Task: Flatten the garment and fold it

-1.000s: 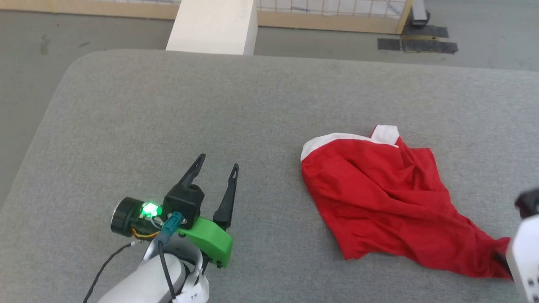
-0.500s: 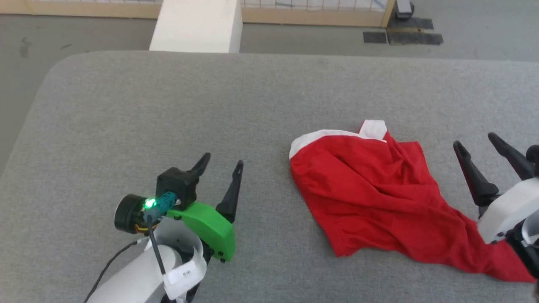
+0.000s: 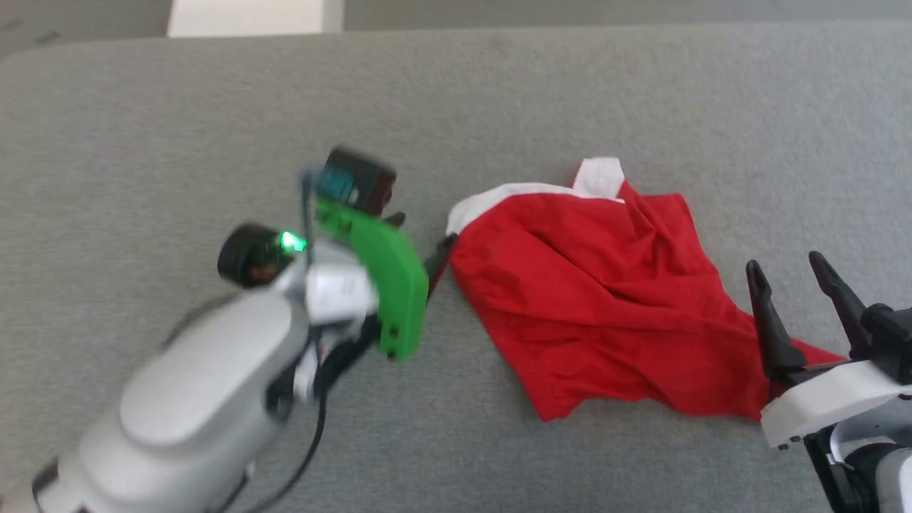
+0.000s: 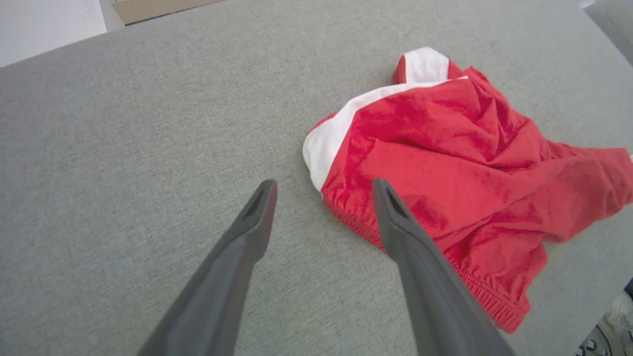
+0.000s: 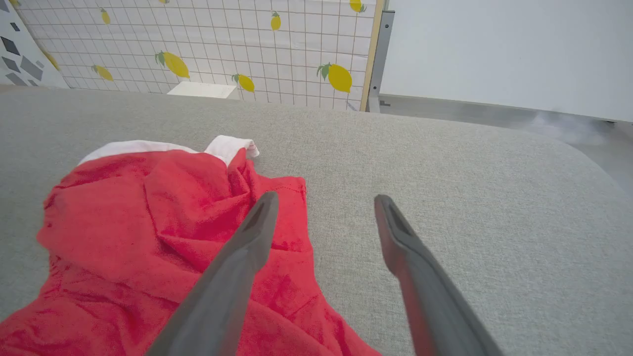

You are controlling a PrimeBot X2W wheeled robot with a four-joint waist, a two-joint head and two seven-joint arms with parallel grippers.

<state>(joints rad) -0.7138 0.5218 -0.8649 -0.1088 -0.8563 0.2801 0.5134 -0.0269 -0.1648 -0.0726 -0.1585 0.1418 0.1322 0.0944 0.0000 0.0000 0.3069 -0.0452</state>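
Note:
The garment (image 3: 591, 299) is a pair of red shorts with white trim, lying crumpled right of centre on the grey padded table (image 3: 178, 142). My left gripper (image 3: 420, 239) is at the garment's left edge, largely hidden behind its green mount. In the left wrist view the left gripper (image 4: 322, 184) is open, its fingers straddling the white-trimmed corner of the garment (image 4: 445, 163) just above the elastic waistband. My right gripper (image 3: 786, 262) stands open at the garment's right end. In the right wrist view the right gripper (image 5: 326, 197) has one finger over the garment (image 5: 163, 222), holding nothing.
A white block (image 3: 246, 7) stands beyond the table's far edge. The right wrist view has a lemon-patterned grid panel (image 5: 222, 44) and a wooden post (image 5: 373, 49) behind the table. Bare grey surface lies left of and behind the garment.
The head camera has tilted down. My left gripper moved right from the bare table to the garment's left edge. The right gripper came into view, open, at the garment's right end.

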